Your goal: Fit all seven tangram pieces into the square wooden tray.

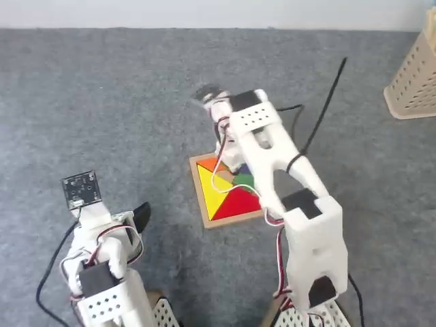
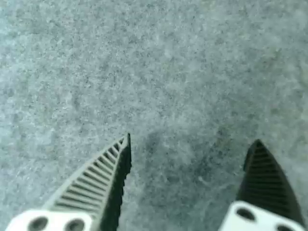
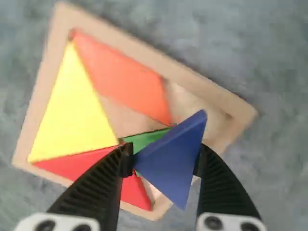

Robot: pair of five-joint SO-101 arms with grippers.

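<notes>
The square wooden tray (image 1: 202, 196) (image 3: 48, 82) lies on the grey carpet at the middle of the table. In it lie a yellow triangle (image 3: 72, 115) (image 1: 212, 194), an orange piece (image 3: 125, 79), a red triangle (image 3: 84, 166) (image 1: 238, 202) and a green piece (image 3: 147, 138) (image 1: 244, 180). My right gripper (image 3: 161, 156) hangs above the tray, shut on a blue triangle (image 3: 171, 159) that is tilted over the tray's bare part. My left gripper (image 2: 190, 159) is open over bare carpet, low at the left of the table (image 1: 139, 216).
A perforated beige container (image 1: 415, 75) stands at the far right edge. Black cables run from the right arm (image 1: 272, 157) toward the back. Grey carpet surrounds the tray on all sides.
</notes>
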